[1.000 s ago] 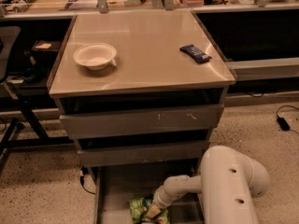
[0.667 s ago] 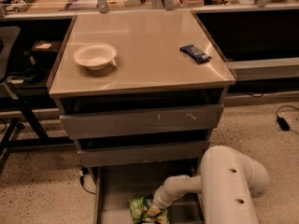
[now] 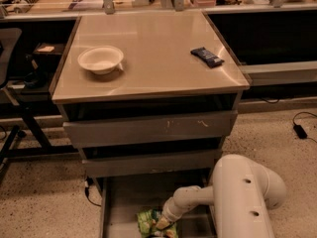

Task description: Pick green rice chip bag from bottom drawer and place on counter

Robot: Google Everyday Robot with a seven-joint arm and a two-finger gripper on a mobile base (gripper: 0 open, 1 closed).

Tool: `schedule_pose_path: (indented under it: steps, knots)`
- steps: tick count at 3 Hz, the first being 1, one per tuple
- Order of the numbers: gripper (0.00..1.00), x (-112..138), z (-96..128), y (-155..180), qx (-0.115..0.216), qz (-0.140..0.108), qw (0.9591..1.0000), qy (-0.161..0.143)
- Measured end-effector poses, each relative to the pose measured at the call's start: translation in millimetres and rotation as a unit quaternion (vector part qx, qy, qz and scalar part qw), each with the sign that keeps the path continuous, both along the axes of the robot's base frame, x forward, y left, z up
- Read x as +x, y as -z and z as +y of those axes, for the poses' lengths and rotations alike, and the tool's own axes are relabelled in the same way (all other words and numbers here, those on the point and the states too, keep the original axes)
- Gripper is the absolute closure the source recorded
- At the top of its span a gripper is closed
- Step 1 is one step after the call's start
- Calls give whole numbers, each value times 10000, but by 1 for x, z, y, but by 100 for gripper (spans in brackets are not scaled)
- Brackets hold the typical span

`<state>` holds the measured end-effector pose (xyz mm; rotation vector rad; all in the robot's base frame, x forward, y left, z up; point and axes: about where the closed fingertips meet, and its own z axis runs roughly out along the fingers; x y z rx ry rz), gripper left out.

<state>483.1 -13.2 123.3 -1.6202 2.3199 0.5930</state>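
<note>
The green rice chip bag (image 3: 147,221) lies on the flat grey floor of the pulled-out bottom drawer (image 3: 126,200), at the bottom edge of the camera view. My gripper (image 3: 162,224) reaches down into that drawer from the white arm (image 3: 242,192) on the right and sits right at the bag's right side, touching it. The counter (image 3: 153,58) is the glossy beige top of the cabinet above.
A white bowl (image 3: 100,59) stands on the counter's left part and a slim dark blue wrapper (image 3: 207,56) lies at its right. The two upper drawers (image 3: 148,128) stick out a little above the bottom one. A black chair (image 3: 15,108) stands at the left.
</note>
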Motion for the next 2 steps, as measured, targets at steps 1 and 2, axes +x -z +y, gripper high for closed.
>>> schedule_pose_path:
  steps: [1,2]
  knots:
    - [100,2,-7,-41,28,-59,9998,212]
    - [100,2,-24,-101,-41,-125,9982,585]
